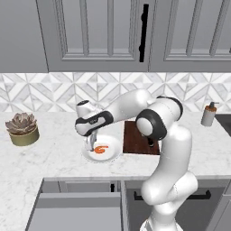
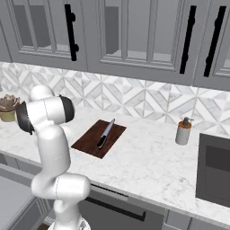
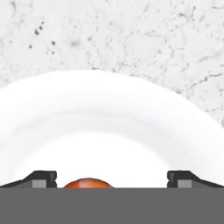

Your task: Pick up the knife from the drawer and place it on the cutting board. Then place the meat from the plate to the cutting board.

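- One plate (image 1: 113,153) sits on the marble counter (image 1: 54,153), just left of the cutting board (image 1: 133,140); it holds one piece of meat (image 1: 101,149), orange-red and curled, near its middle.
- In the hand view the meat (image 3: 87,183) shows as a rounded orange top between the two fingertips (image 3: 41,178), with the plate's rim (image 3: 109,87) arcing above it.
- The gripper (image 1: 90,146) points down over the plate, its fingers spread wide apart on either side of the meat, not closed on it.
- One cutting board (image 2: 85,143) carries one knife (image 2: 105,133), lying lengthwise on it, black handle toward the front edge.
- One drawer (image 1: 76,205) stands pulled open below the counter; what lies inside cannot be made out.
- One tan pot with a succulent (image 1: 21,129) stands at the counter's left.
- One soap dispenser (image 2: 183,130) stands to the right, well apart from the board.
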